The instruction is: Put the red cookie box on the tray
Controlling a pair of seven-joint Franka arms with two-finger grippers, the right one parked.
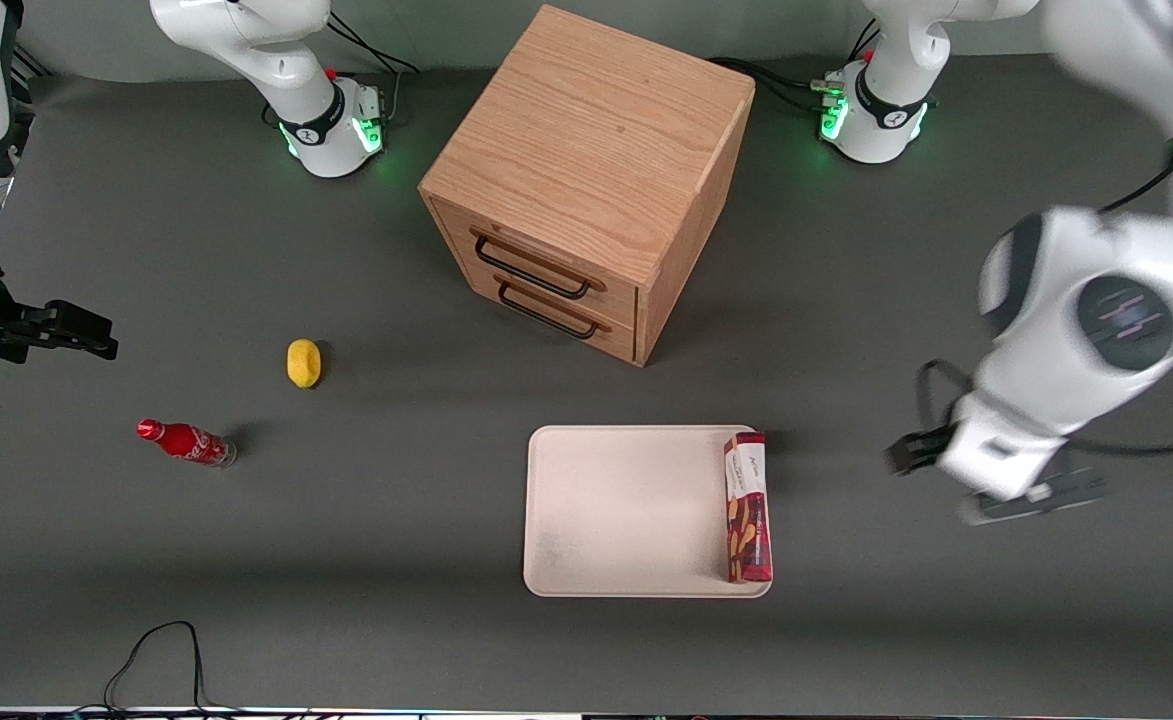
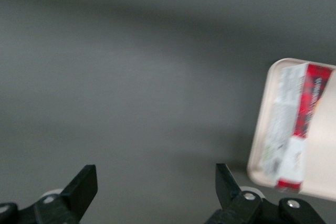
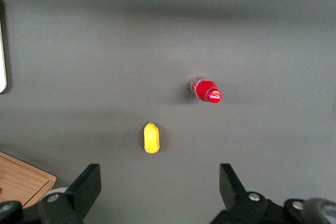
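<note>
The red cookie box (image 1: 748, 507) lies flat on the cream-white tray (image 1: 626, 510), along the tray's edge toward the working arm's end of the table. In the left wrist view the box (image 2: 294, 124) rests just inside the tray's rim (image 2: 261, 140). My left gripper (image 1: 976, 480) hangs above the bare grey table, beside the tray and apart from it, toward the working arm's end. In the left wrist view the gripper (image 2: 156, 182) is open and empty, with only tabletop between its fingers.
A wooden two-drawer cabinet (image 1: 586, 180) stands farther from the front camera than the tray. A yellow fruit (image 1: 304, 362) and a small red soda bottle (image 1: 186, 442) lie toward the parked arm's end. A black cable (image 1: 156, 650) loops at the table's near edge.
</note>
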